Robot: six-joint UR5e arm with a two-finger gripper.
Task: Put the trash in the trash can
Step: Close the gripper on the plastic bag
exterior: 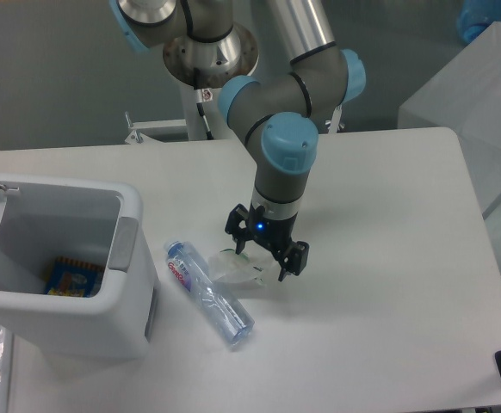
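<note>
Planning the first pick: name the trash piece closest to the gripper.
The wrapper, right under the open gripper; the bottle lies farther left.

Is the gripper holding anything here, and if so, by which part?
Nothing is held. The two-finger gripper stands open above the crumpled white plastic wrapper with green print, which lies on the white table.
</note>
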